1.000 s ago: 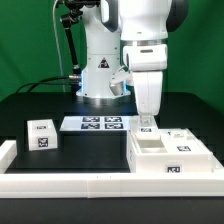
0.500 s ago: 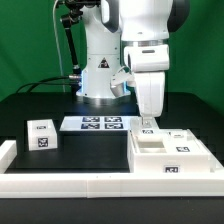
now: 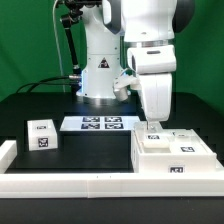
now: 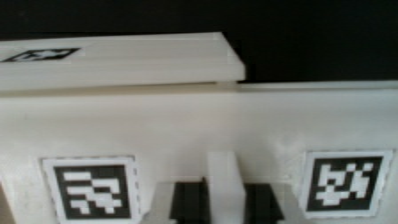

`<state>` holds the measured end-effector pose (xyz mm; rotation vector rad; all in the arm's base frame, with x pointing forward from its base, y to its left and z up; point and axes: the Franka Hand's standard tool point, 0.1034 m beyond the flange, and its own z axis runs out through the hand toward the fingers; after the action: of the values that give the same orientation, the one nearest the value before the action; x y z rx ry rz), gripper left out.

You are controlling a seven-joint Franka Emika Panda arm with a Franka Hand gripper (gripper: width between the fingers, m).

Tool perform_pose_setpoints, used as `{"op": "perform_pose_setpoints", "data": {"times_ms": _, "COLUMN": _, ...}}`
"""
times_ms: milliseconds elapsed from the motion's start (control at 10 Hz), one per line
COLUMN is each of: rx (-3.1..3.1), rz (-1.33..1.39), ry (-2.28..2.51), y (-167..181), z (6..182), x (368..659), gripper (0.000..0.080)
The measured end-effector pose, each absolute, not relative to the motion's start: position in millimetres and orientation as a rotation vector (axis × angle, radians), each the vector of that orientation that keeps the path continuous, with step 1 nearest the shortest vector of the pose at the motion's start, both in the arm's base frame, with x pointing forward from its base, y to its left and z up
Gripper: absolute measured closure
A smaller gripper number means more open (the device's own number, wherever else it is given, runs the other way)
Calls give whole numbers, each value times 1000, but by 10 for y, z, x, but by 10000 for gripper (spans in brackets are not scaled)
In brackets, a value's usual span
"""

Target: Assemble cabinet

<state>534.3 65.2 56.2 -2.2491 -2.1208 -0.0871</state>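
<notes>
The cabinet's large white box shell [image 3: 160, 160] lies at the exterior view's right, next to the front rail, with tagged white blocks [image 3: 186, 148] in or on it. My gripper [image 3: 153, 126] stands at the shell's back edge, shut on the thin white handle of a separate tagged block. In the wrist view the two dark fingers [image 4: 185, 202] flank that handle [image 4: 222, 175], between two code tags [image 4: 93, 190]. A smaller white tagged block [image 3: 41, 134] sits apart at the exterior view's left. The shell's tagged side [image 4: 125, 58] shows behind the held block in the wrist view.
The marker board [image 3: 98, 124] lies on the black table in front of the robot's base [image 3: 100, 80]. A long white rail [image 3: 90, 184] runs along the table's front edge, with a raised end at the exterior view's left [image 3: 6, 150].
My gripper and the box shell have shifted a little toward the exterior view's right. The small block at the left has not moved.
</notes>
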Motion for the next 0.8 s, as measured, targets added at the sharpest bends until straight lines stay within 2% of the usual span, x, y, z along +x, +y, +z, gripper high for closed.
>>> {"op": "perform_pose_setpoints", "data": {"times_ms": 300, "rx": -2261, "rz": -98, "ry": -2106, "y": 632, "z": 564, "x": 5576, "gripper": 729}}
{"op": "perform_pose_setpoints", "data": {"times_ms": 800, "rx": -2255, "rz": -78, "ry": -2097, "y": 628, "z": 560, "x": 5708, "gripper": 729}}
